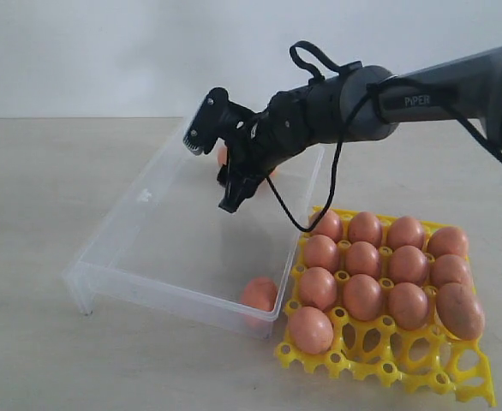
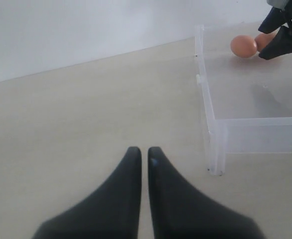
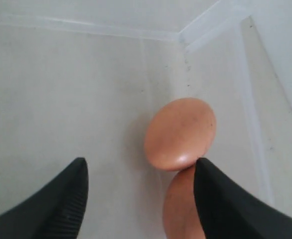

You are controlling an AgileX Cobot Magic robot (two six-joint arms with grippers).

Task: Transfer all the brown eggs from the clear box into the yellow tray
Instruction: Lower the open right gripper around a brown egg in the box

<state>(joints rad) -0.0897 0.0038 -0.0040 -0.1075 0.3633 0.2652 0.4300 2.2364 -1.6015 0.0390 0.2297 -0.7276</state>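
My right claw [image 3: 140,172] is about half open and holds nothing, hanging over the far end of the clear box [image 1: 148,282]. Two brown eggs [image 3: 181,133] lie right below it, touching each other, near a box corner. A third one [image 1: 259,294] sits in the box's near corner, just beside the yellow tray [image 1: 388,368]. The tray carries thirteen, one alone in its front row. My left claw [image 2: 140,152] is pinched together, empty, over the table [image 2: 61,124] outside the box.
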